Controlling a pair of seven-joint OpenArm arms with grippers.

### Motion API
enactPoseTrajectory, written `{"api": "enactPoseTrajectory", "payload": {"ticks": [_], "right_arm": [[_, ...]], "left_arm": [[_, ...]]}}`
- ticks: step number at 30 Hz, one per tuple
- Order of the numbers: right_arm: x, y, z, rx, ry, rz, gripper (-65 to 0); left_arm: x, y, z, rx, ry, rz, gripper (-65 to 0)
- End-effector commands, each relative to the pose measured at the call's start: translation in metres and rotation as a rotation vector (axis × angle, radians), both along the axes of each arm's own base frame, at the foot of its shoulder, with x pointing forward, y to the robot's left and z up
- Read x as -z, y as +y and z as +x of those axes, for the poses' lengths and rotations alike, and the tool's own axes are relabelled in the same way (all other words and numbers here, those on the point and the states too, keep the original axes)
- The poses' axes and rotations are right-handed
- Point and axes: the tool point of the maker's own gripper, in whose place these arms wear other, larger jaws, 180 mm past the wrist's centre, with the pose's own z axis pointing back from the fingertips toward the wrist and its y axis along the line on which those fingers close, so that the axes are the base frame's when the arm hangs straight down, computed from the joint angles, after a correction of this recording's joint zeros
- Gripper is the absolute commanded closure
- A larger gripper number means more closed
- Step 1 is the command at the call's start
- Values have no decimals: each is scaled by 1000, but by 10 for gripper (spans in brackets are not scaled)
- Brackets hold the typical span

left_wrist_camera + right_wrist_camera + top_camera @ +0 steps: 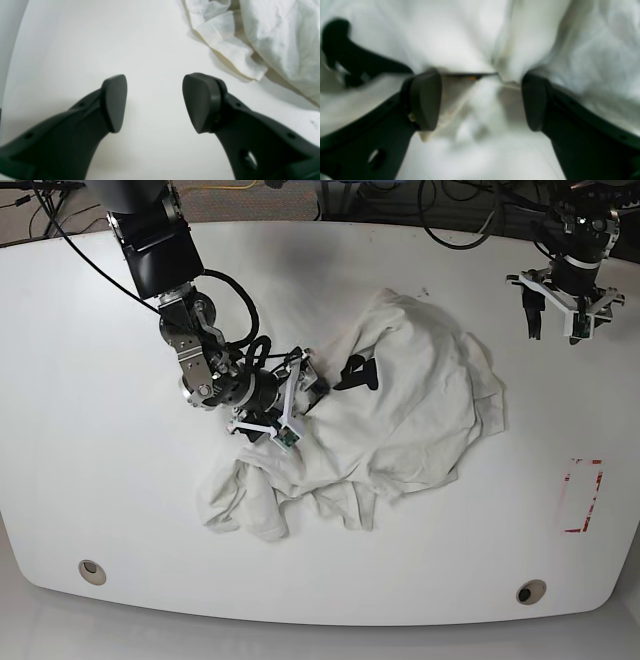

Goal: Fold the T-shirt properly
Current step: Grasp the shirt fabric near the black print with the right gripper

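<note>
The T-shirt point(410, 415) lies crumpled in a cream heap on the middle of the white table point(90, 380), with a patch of black lettering point(357, 372) showing near its left side. My right gripper point(308, 392) is down at the heap's left edge. In the right wrist view this gripper point(480, 100) stands open, with a blurred fold of the T-shirt point(460, 50) and a speck of orange print between its fingers. My left gripper point(555, 328) hangs open over bare table at the far right, apart from the shirt. In the left wrist view its fingers point(115, 102) hold nothing, and the T-shirt point(270, 37) lies at upper right.
A red-outlined rectangle point(580, 495) is marked on the table at right. Two round holes point(92, 570) point(531, 591) sit near the front edge. Dark cables point(450, 220) run along the back edge.
</note>
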Motion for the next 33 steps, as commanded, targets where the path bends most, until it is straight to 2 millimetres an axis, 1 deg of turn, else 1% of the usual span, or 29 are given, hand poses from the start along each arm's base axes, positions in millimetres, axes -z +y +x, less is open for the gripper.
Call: {"api": "enactPoseTrajectory", "payload": {"ticks": [1, 6, 12, 18, 20, 26, 28, 30, 33], "right_arm": [[-12, 0, 9, -3, -55, 9, -481], [-5, -2, 2, -12, -77, -28, -482], [5, -2, -17, -32, -105, -71, -487], [0, -3, -28, 0, -131, -56, -489], [-11, -5, -30, 39, -154, -30, -494], [-15, -9, -28, 78, -155, -13, -496], [-15, -8, -30, 81, -150, -10, -492], [-7, 0, -39, 58, -120, -6, -464], [-5, 4, -40, 47, -111, -1, -411]], "left_arm": [[-12, 0, 6, 12, -37, 7, -379], [-11, 0, 5, 13, -30, 4, -379], [-14, -4, 10, 19, -56, 0, -378], [-16, -4, 12, 16, -68, -2, -377], [-15, -3, 14, 11, -67, -2, -380], [-16, -2, 17, 5, -76, -5, -379], [-16, -2, 18, 5, -77, -6, -378], [-17, -3, 21, 12, -81, -8, -378], [-19, -4, 23, 14, -85, -6, -380]]}}
